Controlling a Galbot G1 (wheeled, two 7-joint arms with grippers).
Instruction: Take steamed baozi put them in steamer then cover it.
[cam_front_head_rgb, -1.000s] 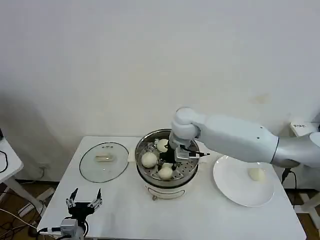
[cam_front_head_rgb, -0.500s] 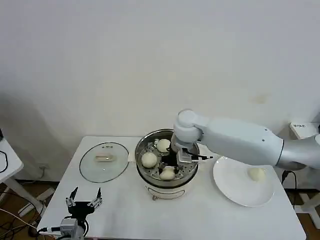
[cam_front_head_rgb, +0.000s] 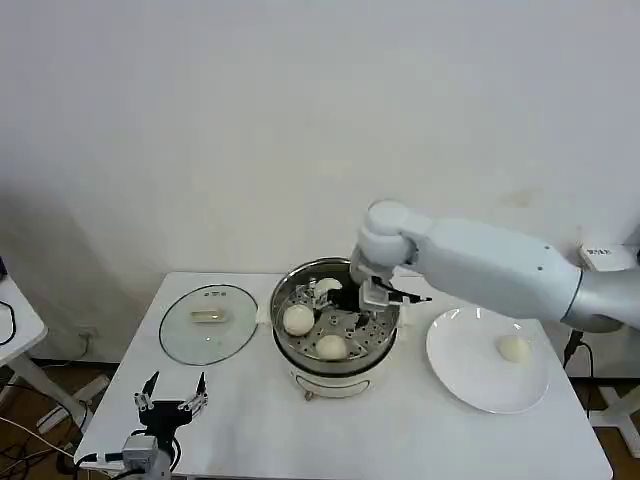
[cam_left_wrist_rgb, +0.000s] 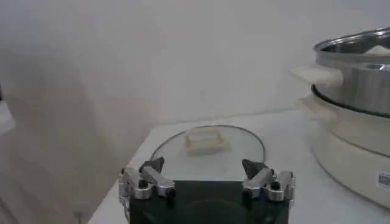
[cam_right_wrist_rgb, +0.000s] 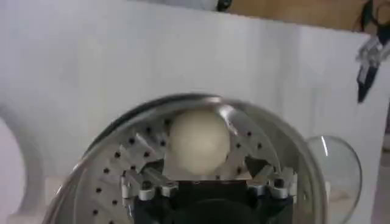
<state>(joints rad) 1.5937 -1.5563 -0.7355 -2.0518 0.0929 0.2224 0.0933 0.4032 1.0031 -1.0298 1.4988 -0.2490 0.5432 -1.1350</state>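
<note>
Left gripper (cam_front_head_rgb: 170, 402) parked well above near-left edge of white surface (cam_front_head_rgb: 250, 420), fingers spread wide, holding nothing. Beyond it, round clear glass cover with pale oblong handle (cam_front_head_rgb: 208, 322) lying flat on surface, just left of steamer. Round shiny stainless-steel steamer on white base (cam_front_head_rgb: 335, 372) mid-surface; three pale cream round baozi (cam_front_head_rgb: 331, 346) on perforated tray inside. Right gripper (cam_front_head_rgb: 338, 301) above tray, fingers apart, empty, one baozi just beyond them. Fourth baozi (cam_front_head_rgb: 513, 348) on flat white plate (cam_front_head_rgb: 470, 380), right of steamer.
</note>
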